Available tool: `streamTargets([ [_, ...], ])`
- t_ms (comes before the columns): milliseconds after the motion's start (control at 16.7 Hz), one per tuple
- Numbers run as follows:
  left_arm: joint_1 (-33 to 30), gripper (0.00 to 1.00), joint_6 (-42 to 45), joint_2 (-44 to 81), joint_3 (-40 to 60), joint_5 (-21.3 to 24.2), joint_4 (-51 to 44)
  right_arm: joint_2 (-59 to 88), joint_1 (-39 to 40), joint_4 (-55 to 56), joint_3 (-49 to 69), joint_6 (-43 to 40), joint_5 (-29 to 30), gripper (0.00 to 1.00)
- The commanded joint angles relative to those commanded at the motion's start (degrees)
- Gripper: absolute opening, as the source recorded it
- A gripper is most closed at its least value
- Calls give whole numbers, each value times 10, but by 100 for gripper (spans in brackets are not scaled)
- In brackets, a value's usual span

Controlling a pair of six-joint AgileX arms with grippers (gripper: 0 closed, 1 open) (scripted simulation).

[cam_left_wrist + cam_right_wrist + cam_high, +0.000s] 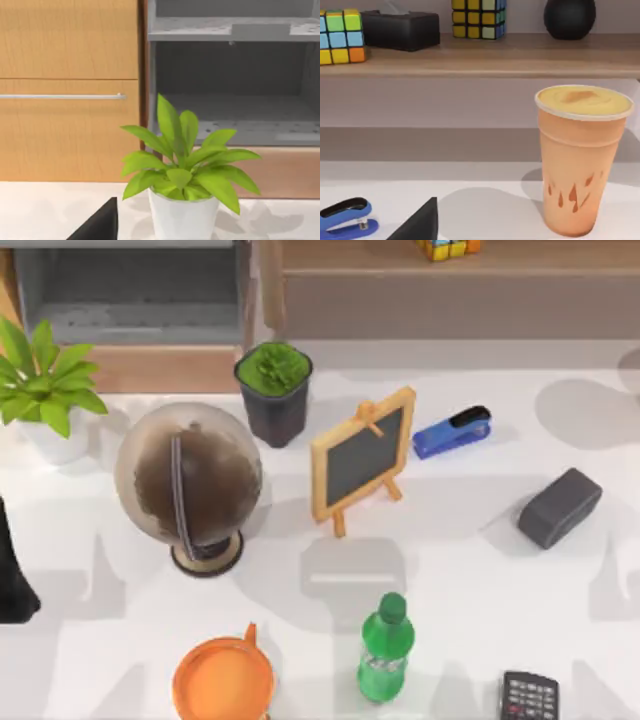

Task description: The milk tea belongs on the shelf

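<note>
At the lower edge of each wrist view, a dark wedge of the left gripper (97, 225) and of the right gripper (417, 225) shows; whether either is open or closed cannot be told. Farther out, the milk tea (222, 680) stands upright at the back right of the table (450, 540), right of the blue stapler, close in front of the shelf (400, 290).
</note>
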Motion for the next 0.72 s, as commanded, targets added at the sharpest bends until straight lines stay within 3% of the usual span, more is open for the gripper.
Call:
streamTargets([
  [360, 0, 100, 0, 0, 0, 0, 0, 59, -9, 57, 16, 2, -7, 100],
  [720, 0, 100, 0, 0, 0, 0, 0, 324, -43, 278, 73, 3, -34, 100],
])
